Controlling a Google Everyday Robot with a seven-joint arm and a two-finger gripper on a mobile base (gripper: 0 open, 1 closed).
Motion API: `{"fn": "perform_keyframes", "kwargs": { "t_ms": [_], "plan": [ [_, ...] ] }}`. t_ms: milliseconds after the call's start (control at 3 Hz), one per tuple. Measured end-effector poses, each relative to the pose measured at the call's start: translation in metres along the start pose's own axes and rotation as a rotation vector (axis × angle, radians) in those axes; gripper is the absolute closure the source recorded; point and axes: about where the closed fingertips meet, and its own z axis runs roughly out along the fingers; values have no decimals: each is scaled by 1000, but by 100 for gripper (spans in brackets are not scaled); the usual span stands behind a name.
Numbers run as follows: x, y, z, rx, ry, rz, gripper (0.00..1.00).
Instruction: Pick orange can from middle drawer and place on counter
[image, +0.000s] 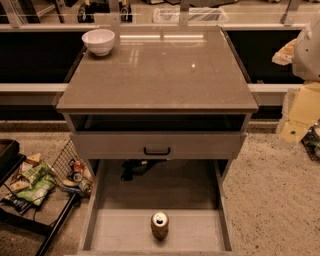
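Observation:
The orange can (160, 225) stands upright on the pale floor of the middle drawer (125, 235), near its front centre, with its silver top and pull tab facing up. The drawer is pulled far out at the bottom of the view. The counter (160, 70) is the glossy grey-brown slab on top of the cabinet. My gripper is in view at the right edge. A white rounded shape (307, 47) at the right edge could be part of my arm. Nothing touches the can.
A white bowl (99, 41) sits on the counter's back left corner. A grey drawer front with a black handle (157, 150) juts out above the middle drawer. A dark shape (133, 169) lies at the drawer's back. A wire basket with snacks (70, 172) is on the floor at the left.

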Motion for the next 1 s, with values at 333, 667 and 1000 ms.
{"fn": "perform_keyframes", "kwargs": {
  "t_ms": [333, 667, 1000],
  "plan": [
    [0, 0, 0, 0, 0, 0, 0],
    [4, 3, 9, -7, -48, 19, 0],
    [11, 21, 68, -86, -176, 22, 0]
  ]
}}
